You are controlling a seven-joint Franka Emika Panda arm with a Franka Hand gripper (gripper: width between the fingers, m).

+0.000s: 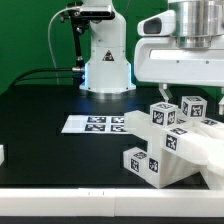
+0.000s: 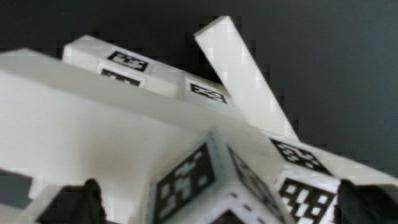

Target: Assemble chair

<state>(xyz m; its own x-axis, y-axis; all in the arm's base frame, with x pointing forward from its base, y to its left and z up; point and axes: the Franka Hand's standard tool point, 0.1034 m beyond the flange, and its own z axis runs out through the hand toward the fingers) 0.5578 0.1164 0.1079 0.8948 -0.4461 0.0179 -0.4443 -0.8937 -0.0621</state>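
Clearly nothing here serves as a container. Going left to right in the exterior view: the marker board [image 1: 95, 124] lies flat on the black tabletop [image 1: 40, 110], then the chair [image 1: 175, 140] sits at the exterior view's right, under the arm. It looks light, rigid and smooth, so likely slippery; a straight bar [image 2: 240, 75] seems the best hold. The gripper [image 2: 187, 205] hangs right over it, jaws released, grasping nothing.

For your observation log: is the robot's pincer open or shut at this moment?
Open. In the wrist view the pincer shows two dark fingertips standing apart, above the white chair, with nothing clamped between them.
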